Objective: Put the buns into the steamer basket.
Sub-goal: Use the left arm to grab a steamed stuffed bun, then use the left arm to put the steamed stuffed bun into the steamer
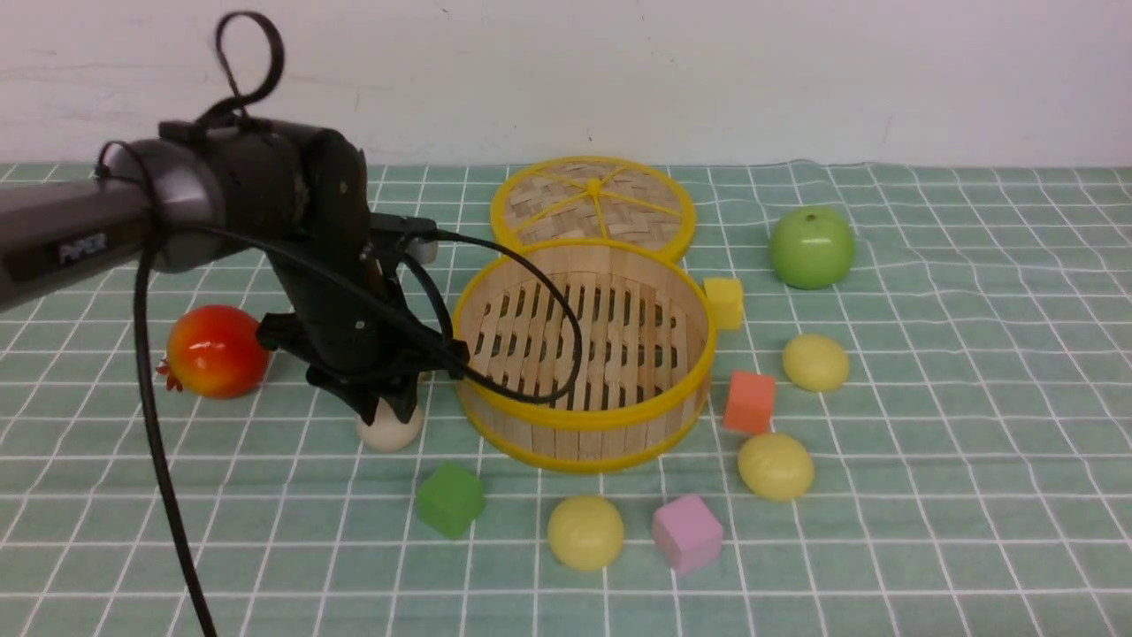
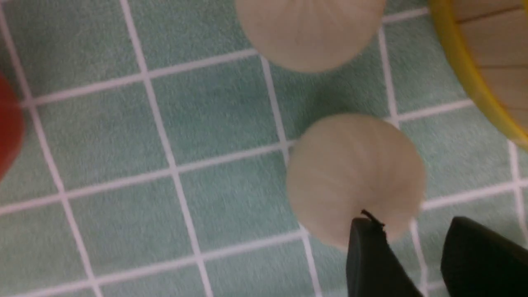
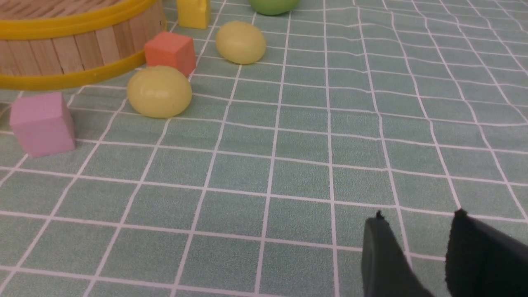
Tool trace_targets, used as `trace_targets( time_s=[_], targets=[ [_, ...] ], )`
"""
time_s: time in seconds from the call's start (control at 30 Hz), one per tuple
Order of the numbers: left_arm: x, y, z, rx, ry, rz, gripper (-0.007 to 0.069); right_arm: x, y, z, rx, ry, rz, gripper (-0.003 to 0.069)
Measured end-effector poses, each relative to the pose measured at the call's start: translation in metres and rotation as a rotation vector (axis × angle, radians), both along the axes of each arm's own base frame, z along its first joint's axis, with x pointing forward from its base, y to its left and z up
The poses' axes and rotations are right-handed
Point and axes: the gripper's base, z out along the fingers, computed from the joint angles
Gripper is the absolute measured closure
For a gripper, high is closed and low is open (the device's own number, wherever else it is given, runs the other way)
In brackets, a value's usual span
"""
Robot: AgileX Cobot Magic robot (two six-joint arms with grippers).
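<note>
Pale-yellow bun (image 1: 585, 532): smooth, rounded, dome-shaped.

A white wall (image 1: 796, 71) stands at the back. A green cloth (image 1: 973, 531) with thin white lines that make squares spreads out below it. The cloth is a bit wrinkly.

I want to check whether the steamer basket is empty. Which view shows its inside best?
The front view: the whole steamer basket shows from above, and its slatted floor is bare. The left wrist view shows just a piece of yellow rim and wall; the right wrist view shows mostly its outer wall.
</note>
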Motion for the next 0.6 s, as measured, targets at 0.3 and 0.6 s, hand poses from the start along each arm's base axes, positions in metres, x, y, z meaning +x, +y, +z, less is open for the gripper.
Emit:
trace_targets(
  time_s=[0.3,0.6],
  targets=[
    [0.0075,-0.0002,-0.0115,0.018,-0.032,-0.008,0.0441,0.0,0.0,0.0,0.0,0.0,0.0,0.0419],
    [0.0069,0.0001,-0.0105,0.02,-0.03,-0.008,0.0638,0.0,0.0,0.0,0.0,0.0,0.0,0.0419]
  ],
)
